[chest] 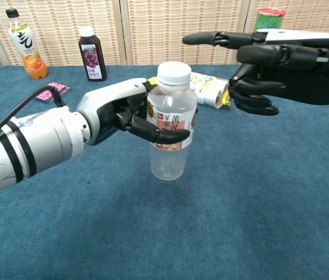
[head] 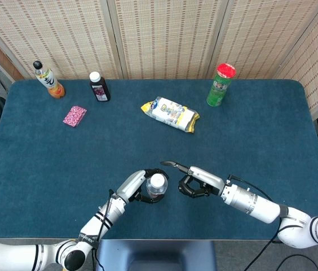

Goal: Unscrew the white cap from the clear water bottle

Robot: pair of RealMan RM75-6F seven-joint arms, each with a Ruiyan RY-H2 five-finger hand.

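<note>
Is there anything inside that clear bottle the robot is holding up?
The clear water bottle looks empty; its lower half shows only the blue table through it. The label and the left hand fingers cover its middle. The white cap is on.

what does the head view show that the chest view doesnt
Only the head view shows the whole table outline from above. Only the chest view shows the bottle's printed label clearly. Both show the white cap on, the left hand holding the bottle, the green can and snack pack.
</note>
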